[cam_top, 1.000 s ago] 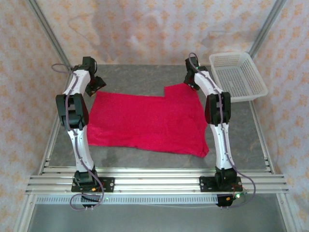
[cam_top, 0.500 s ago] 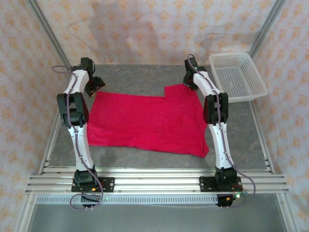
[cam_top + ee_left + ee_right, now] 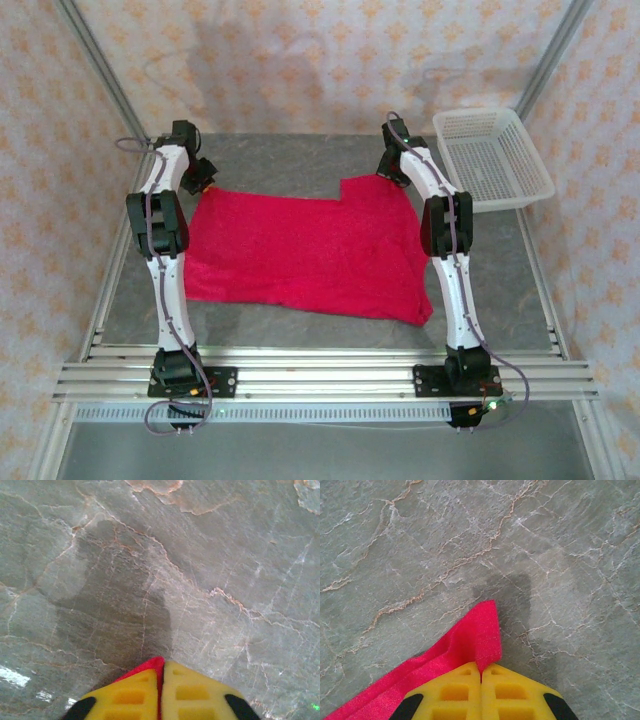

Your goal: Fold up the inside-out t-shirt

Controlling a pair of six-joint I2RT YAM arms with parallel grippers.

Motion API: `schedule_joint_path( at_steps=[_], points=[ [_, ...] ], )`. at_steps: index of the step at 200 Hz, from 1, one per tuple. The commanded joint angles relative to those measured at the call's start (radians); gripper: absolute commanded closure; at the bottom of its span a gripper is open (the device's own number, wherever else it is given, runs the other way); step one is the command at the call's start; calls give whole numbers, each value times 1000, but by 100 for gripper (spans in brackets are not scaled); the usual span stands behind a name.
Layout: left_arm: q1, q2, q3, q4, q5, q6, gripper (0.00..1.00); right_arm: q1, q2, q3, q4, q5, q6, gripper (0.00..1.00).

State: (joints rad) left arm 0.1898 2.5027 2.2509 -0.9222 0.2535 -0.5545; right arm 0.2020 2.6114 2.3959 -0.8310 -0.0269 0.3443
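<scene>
We see the red t-shirt [image 3: 300, 250] lying spread on the grey surface [image 3: 290, 160], the left tool [image 3: 162, 672] pressed together on its far left corner and the right tool [image 3: 481, 674] pinching its far right corner.

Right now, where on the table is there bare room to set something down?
Bare table runs between the t-shirt and the back wall, again between its near hem and the rails, and right of the right arm below the basket. Crowded: the shirt's far corners, where the left hand and right hand pinch cloth.
</scene>
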Motion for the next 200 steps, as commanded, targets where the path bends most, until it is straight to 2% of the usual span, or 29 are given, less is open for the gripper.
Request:
schedule_joint_path(
  at_steps=[1, 15, 48, 91, 148, 200],
  points=[
    [0, -12, 36, -48, -25, -2, 96, -1, -28, 29, -29, -2, -50, 100],
    [0, -17, 44, -63, -25, -1, 100, -1, -53, 24, -18, -19, -61, 100],
    [-6, -57, 28, -85, -24, 2, 100, 0, -173, -72, 26, -88, -73, 100],
    [-15, -189, -126, -46, -34, 6, 100, 0, -450, -437, 184, -168, -74, 100],
    [-11, -403, -405, 26, -70, 15, 100, 3, -823, -915, 332, -204, -43, 100],
    [19, -585, -676, 104, -87, 7, 100, 5, -1097, -1213, 360, -191, -15, 100]
  ],
)
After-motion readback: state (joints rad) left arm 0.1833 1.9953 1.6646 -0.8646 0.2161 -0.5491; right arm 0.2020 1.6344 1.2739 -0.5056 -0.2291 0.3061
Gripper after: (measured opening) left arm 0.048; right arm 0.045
